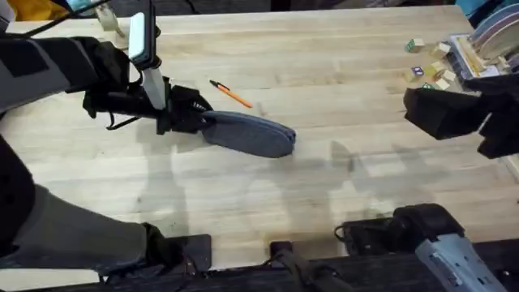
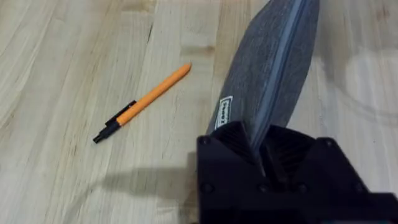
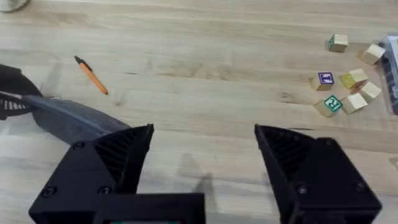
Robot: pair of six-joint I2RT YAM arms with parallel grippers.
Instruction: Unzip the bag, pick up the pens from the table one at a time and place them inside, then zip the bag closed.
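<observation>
Left claw (image 2: 264, 163) is pinched on the bag (image 1: 250, 135) end mid-tabletop (image 1: 340, 97), pen (image 1: 231, 94) just beside, so hold firm while the open right claw (image 3: 204, 155) grabs the zip.

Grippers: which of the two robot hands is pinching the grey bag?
The left gripper. It is closed on one end of the grey bag, beside the orange pen. The right gripper hangs open, holding nothing.

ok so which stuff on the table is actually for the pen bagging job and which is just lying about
For the job:
grey fabric zip pouch, its end clamped in the left end effector
slim orange pen with black tip

Just lying about:
small wooden letter blocks
stack of flat items at the table's far right edge
</observation>
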